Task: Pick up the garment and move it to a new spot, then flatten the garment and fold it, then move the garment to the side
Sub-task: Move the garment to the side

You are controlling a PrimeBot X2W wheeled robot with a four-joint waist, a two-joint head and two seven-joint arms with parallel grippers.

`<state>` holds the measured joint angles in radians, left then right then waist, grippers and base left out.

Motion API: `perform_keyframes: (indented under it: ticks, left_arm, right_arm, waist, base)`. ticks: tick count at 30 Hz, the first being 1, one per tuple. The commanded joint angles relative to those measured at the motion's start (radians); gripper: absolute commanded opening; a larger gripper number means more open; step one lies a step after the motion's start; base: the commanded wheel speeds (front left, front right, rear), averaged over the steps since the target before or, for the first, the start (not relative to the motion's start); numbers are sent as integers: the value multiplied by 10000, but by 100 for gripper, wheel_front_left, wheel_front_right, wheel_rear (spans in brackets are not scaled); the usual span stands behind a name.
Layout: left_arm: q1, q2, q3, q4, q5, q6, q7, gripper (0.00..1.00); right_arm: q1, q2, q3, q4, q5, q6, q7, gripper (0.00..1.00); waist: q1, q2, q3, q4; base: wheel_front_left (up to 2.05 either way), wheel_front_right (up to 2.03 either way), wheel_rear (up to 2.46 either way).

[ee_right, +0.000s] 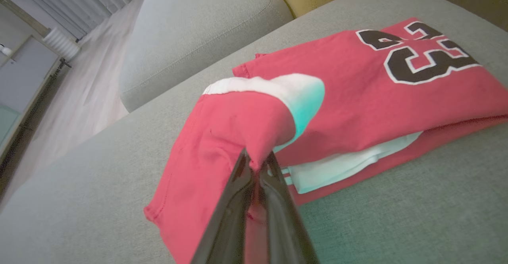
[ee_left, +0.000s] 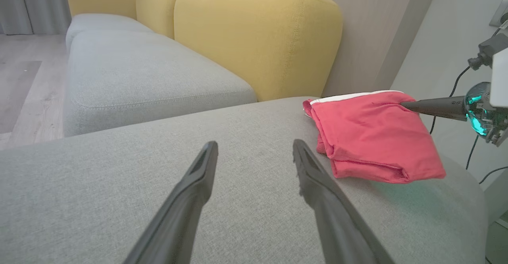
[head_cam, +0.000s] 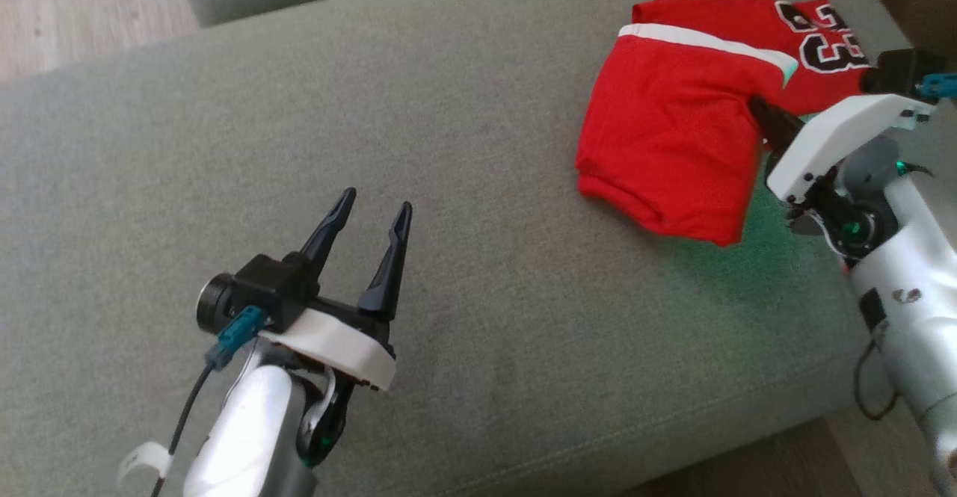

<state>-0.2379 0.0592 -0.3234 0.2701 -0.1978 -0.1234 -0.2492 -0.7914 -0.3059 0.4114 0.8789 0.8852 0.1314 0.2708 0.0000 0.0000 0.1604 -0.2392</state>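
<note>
My right claw [ee_right: 258, 164] grips a raised flap of the garment [head_cam: 673, 131] at the right end of the sofa seat [head_cam: 448, 146]; left claw [head_cam: 375, 202] open, apart. I judge folding: next, lay flap across, release

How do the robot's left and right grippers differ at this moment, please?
The left gripper has its jaws spread wide and empty; the right gripper is shut on a lifted fold of the red garment. The left gripper hovers over bare grey cushion, well apart from the garment; the right gripper is in contact with it. Both have two long dark fingers.
</note>
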Motion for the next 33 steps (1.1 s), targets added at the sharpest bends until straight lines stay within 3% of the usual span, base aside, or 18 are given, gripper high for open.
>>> perform_keyframes:
  ticks: [1,4,14,20,24,29,30,31,33]
  left_arm:
    - [-521,177,184,-273,7,-14,-62,100]
    - [-632,201,119,-283,25,-17,-24,100]
    - [-1073,462,61,-505,126,80,226,100]
    - [-1292,603,63,-624,150,117,281,100]
    - [-1388,621,39,-650,137,147,274,100]
    - [-1496,638,16,-606,104,167,238,100]
    - [-1513,638,14,-592,93,173,229,100]
    - [-1530,639,12,-576,82,178,221,100]
    - [-1556,643,22,-541,59,200,198,100]
  right_arm:
    - [-309,-249,239,-420,39,-7,-99,0]
    - [-480,-568,458,-559,27,-7,69,0]
    - [-1982,-2964,1756,-1563,-203,-7,1101,0]
    - [-2880,-4128,2127,-1437,-624,-7,1415,0]
    - [-3323,-4697,2427,-1133,-1311,-7,1478,0]
    - [-3517,-4812,2646,-814,-1616,-7,1406,2]
    - [-3522,-4802,2671,-726,-1661,-7,1356,44]
    - [-3510,-4777,2693,-633,-1704,-7,1297,100]
    - [-3468,-4700,2748,-445,-1809,-7,1165,100]
  waist:
    - [0,0,292,73]
    - [0,0,529,230]
    - [0,0,1964,1025]
    - [0,0,2649,1315]
    - [0,0,2905,1448]
    - [0,0,3085,1527]
    - [0,0,3091,1543]
    - [0,0,3090,1560]
    - [0,0,3041,1593]
  base:
    - [0,0,0]
    - [0,0,0]
    - [0,0,0]
    - [0,0,0]
    - [0,0,0]
    - [0,0,0]
    - [0,0,0]
    - [0,0,0]
    - [0,0,0]
